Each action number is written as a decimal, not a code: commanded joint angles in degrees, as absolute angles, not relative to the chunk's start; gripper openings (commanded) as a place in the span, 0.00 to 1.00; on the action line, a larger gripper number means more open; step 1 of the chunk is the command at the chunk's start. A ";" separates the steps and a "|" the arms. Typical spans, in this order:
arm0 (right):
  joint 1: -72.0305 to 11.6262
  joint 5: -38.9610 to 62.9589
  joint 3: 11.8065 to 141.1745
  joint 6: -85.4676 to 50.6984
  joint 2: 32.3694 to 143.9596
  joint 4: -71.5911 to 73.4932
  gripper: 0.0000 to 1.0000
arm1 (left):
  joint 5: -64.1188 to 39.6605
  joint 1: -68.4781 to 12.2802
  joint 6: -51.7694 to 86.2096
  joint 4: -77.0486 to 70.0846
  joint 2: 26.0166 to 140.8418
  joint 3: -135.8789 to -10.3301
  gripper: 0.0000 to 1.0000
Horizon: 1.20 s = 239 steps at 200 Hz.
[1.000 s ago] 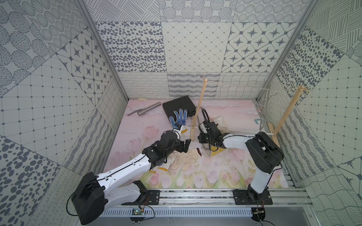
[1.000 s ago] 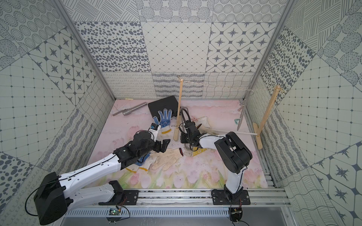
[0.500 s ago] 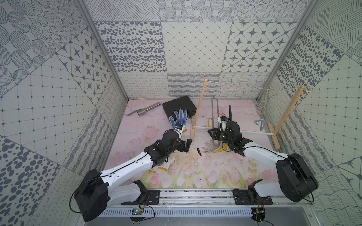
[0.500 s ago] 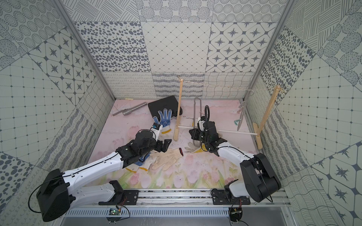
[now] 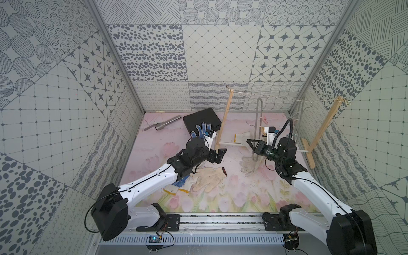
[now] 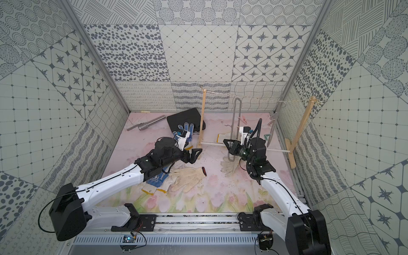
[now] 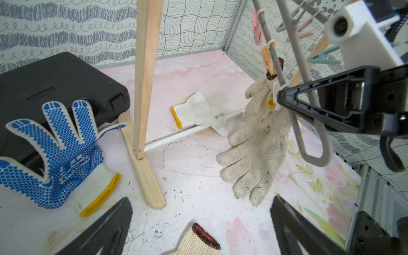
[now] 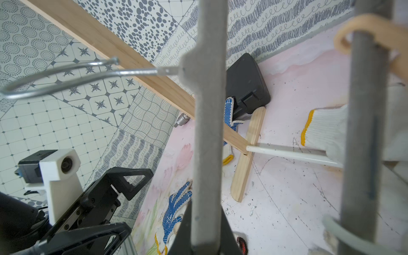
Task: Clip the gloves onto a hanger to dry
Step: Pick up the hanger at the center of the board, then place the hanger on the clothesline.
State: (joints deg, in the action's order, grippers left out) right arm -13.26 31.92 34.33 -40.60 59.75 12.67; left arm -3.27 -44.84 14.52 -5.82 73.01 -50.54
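Five gloves show on the flowered mat (image 5: pixel 242 194), read here as a clock face with the back wall at twelve. Toward two o'clock the right gripper (image 5: pixel 254 145) is clamped on one grey bar of the hanger (image 5: pixel 258 123); the right wrist view shows its jaws pressed to either side of that bar. The hanger stands upright, with its thin metal hook (image 8: pixel 55 81) sticking out sideways. A cream glove (image 7: pixel 258 141) hangs from the hanger at a peach peg (image 7: pixel 268 59), fingers down and spread on the mat. Near the centre the left gripper (image 5: pixel 219 156) hovers with its jaws wide apart, holding nothing and facing three o'clock toward the hanger. Just to its six o'clock a second cream glove (image 5: pixel 209 178) with a dark red cuff edge lies flat. Touching that one at seven o'clock, a blue-dotted glove (image 6: pixel 155 179) lies partly under the left arm. At eleven o'clock another blue-dotted glove (image 7: pixel 55 152) rests with its fingers up against a black case (image 5: pixel 202 118). A white glove (image 7: pixel 198 110) with a yellow cuff is draped over the white rod (image 7: pixel 176 136) at one o'clock, between the wooden post (image 5: pixel 224 119) and the hanger. Out at ten o'clock, near the left wall, lies a metal tube (image 5: pixel 163 124).
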 commanded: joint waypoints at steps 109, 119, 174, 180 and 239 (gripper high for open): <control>-13.57 34.10 34.58 -43.12 53.69 19.61 0.00 | -12.22 -48.95 16.80 -8.44 81.66 -68.18 1.00; -13.60 34.19 34.71 -43.23 53.61 19.47 0.00 | -11.39 -50.01 16.15 -8.04 82.53 -69.25 1.00; -14.23 33.45 34.35 -42.23 52.67 19.35 0.00 | -5.97 -54.59 16.22 -6.17 90.95 -77.07 1.00; -14.24 33.29 34.37 -42.04 52.52 19.21 0.00 | -6.03 -54.80 16.40 -6.30 91.83 -77.72 1.00; -14.54 33.05 34.45 -41.74 51.70 19.23 0.00 | -7.94 -55.30 18.77 -6.54 96.13 -82.51 0.95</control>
